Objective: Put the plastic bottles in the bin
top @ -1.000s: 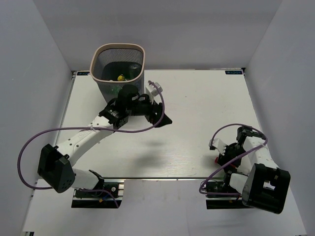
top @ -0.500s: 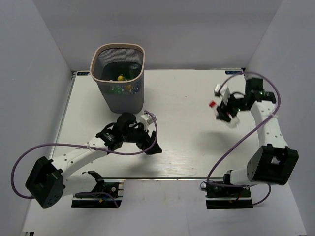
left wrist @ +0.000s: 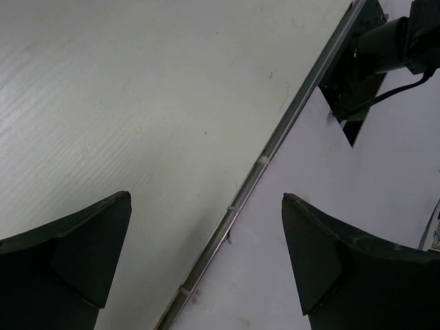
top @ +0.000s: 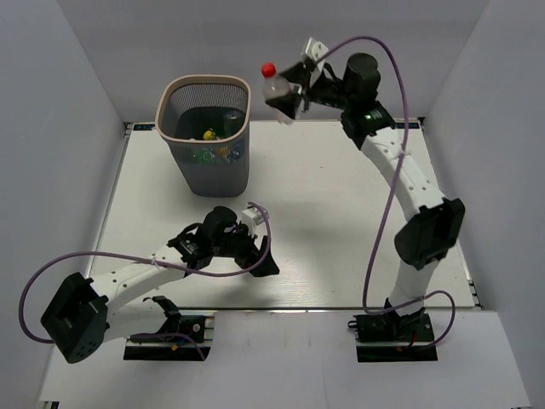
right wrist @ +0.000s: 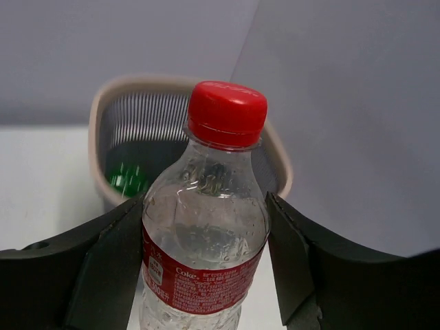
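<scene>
My right gripper (top: 288, 95) is shut on a clear plastic bottle (right wrist: 204, 234) with a red cap and red label, held high in the air just right of the bin (top: 204, 83). The bottle (top: 276, 85) points its cap up. The bin (right wrist: 97, 117) is a dark mesh basket with a pale rim; several bottles lie inside, one of them green (right wrist: 126, 180). My left gripper (top: 261, 260) is open and empty, low over the table near its front edge; in the left wrist view its fingers (left wrist: 82, 240) frame bare table and the metal edge strip.
The white table (top: 324, 213) is bounded by grey walls on three sides. A metal edge strip (left wrist: 275, 141) runs along the table's front, with the right arm's base mount (left wrist: 357, 75) beyond it.
The right arm has swung up and left from the table's right side, carrying the bottle to beside the bin. The left gripper has drawn back from the bin toward the front edge.
</scene>
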Motion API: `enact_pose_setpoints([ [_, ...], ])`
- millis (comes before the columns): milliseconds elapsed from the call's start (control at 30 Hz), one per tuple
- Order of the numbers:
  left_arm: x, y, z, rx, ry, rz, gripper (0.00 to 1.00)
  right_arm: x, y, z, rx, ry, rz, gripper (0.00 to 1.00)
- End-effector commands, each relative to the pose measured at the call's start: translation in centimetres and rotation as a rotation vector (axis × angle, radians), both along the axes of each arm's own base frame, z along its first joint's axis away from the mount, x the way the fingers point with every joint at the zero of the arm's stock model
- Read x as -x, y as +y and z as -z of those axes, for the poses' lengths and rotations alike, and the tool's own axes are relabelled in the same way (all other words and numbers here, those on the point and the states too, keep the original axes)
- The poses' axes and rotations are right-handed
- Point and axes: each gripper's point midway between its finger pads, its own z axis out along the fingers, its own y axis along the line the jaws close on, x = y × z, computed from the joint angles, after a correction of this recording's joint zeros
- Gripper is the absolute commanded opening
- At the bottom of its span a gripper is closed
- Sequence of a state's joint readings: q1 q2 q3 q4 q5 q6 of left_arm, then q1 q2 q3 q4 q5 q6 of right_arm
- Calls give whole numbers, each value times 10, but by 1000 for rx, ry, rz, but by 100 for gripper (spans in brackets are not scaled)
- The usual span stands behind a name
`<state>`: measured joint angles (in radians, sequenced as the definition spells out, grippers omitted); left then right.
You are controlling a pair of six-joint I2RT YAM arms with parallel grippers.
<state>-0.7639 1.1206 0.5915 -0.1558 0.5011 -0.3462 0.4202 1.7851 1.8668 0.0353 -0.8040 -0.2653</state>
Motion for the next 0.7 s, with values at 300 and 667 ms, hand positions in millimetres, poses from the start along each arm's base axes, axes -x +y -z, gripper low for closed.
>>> enact_pose_setpoints([
  [300,9,1,11,3,29,-30,100,18,78,-104,-481,-179,-113,4],
  [667,3,-11,13,3,37,-12,100,-24,134,-63,-544,-104,-92,72],
])
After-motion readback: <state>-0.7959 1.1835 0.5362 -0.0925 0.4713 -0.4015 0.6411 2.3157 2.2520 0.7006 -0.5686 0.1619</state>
